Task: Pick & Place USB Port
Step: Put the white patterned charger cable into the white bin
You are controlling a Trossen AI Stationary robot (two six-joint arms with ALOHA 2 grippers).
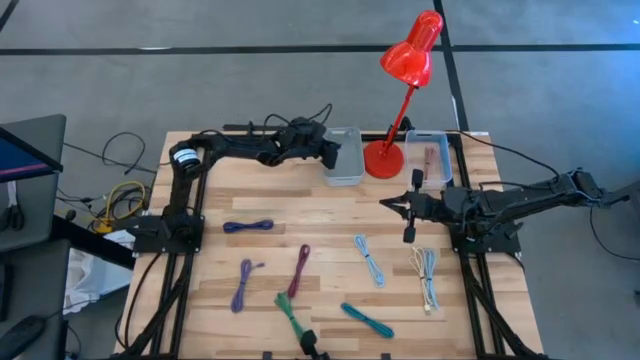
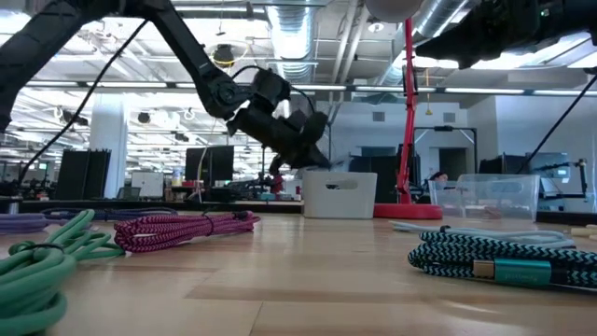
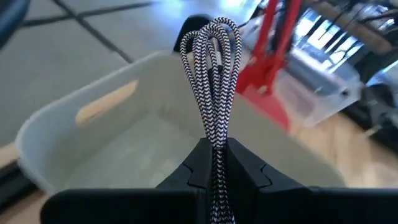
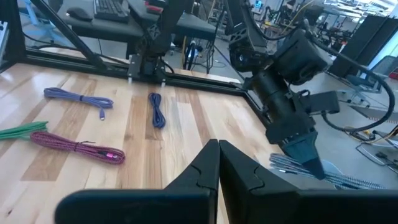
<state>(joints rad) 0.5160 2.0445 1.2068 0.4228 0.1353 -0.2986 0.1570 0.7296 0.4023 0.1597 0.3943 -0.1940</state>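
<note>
A black-and-white braided cable bundle (image 3: 211, 68) sticks out past my left gripper (image 3: 214, 146), which is shut on it. In the high view this left gripper (image 1: 330, 152) hangs at the left rim of the grey bin (image 1: 345, 168). The low view shows the left gripper (image 2: 300, 140) in the air above the bin (image 2: 338, 193). My right gripper (image 1: 388, 205) is shut and holds nothing. It hovers over the table right of centre, below the red lamp's base (image 1: 383, 160). The right wrist view shows its shut fingers (image 4: 219, 149) and the left arm's gripper farther off. My left gripper pinches the cable bundle between its two fingers, several strands together, at the stretch (image 3: 216, 134) just behind the looped end. The loops (image 3: 214, 37) stand out beyond the fingertips over the bin's inside (image 3: 137, 143). The bundle is lifted clear of table and bin.
Other coiled cables lie on the table: dark blue (image 1: 248, 226), purple (image 1: 243, 283), magenta (image 1: 299, 270), green (image 1: 292, 315), teal (image 1: 366, 320), light blue (image 1: 369, 258), cream (image 1: 426, 272). A clear bin (image 1: 428, 158) stands right of the red lamp (image 1: 410, 55).
</note>
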